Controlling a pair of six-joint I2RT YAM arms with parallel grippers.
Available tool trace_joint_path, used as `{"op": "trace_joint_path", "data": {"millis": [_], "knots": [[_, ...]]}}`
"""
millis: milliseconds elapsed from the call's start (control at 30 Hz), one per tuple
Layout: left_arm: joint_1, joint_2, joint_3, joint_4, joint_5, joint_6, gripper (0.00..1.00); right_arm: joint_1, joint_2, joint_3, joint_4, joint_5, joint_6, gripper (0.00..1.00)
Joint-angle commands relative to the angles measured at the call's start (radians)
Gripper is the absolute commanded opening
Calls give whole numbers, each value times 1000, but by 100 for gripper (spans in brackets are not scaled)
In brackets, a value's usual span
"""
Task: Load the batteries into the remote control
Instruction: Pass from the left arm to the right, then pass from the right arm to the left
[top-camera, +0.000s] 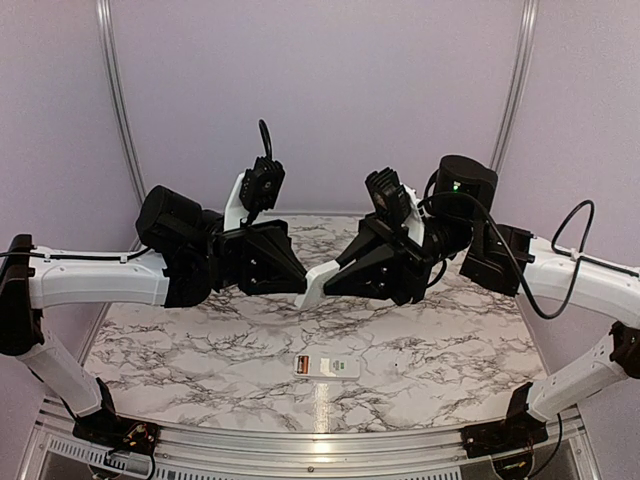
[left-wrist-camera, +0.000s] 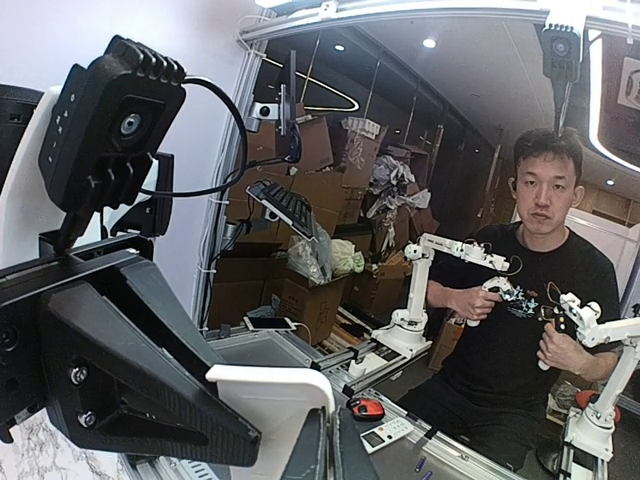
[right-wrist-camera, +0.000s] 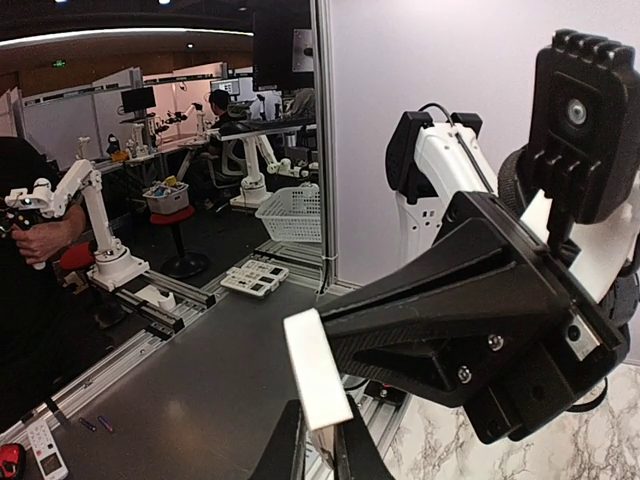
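White slab (right-wrist-camera: 316, 368): right jaws pinch it | left jaws: empty | remote control (top-camera: 327, 367): near front table (top-camera: 200, 350) edge

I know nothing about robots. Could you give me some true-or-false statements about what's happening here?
1. Above the table, the right gripper grips a white slab. True.
2. The table is plain wood. False: it is white marble pattern with grey veins.
3. A small white item lies on the table. True.
4. No person is visible. False: a man in a black T-shirt shows in the left wrist view.
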Motion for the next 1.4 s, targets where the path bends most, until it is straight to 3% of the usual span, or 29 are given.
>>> {"op": "trace_joint_path", "data": {"millis": [0, 167, 300, 367, 400, 500, 533, 633, 733, 933, 1067, 1233, 1367], "knots": [[2, 15, 10, 47, -1, -25, 3, 12, 6, 45, -1, -27, 14, 6], [28, 13, 2, 7, -36, -21, 55, 12, 1, 44, 3, -33, 25, 0], [78, -36, -38, -35, -87, 29, 79, 12, -11, 25, 11, -26, 42, 0], [116, -75, -49, -172, -126, 142, 93, 9, -14, 16, 2, -5, 49, 0], [129, -100, -45, -359, -155, 238, 98, 5, -15, 9, -4, 3, 52, 0], [143, -161, 30, -922, -318, 676, 99, -16, -25, -28, 33, 25, 108, 0], [145, -164, 67, -1071, -388, 767, 99, -32, -27, -43, 50, 22, 134, 0], [164, -165, 133, -1321, -563, 891, 99, -87, -34, -99, 112, 29, 230, 0], [174, -210, 116, -1386, -719, 948, 99, -125, -39, -140, 139, 43, 292, 0], [174, -409, -51, -1315, -1003, 1028, 99, -155, -20, -193, 128, 72, 353, 0], [174, -482, -99, -1369, -1063, 1110, 99, -168, 6, -240, 171, 98, 423, 0], [164, -453, -107, -1523, -1097, 1218, 99, -178, 70, -294, 250, 147, 531, 0], [95, -486, -179, -1524, -1113, 1351, 99, -180, 140, -332, 335, 166, 639, 0]]}}
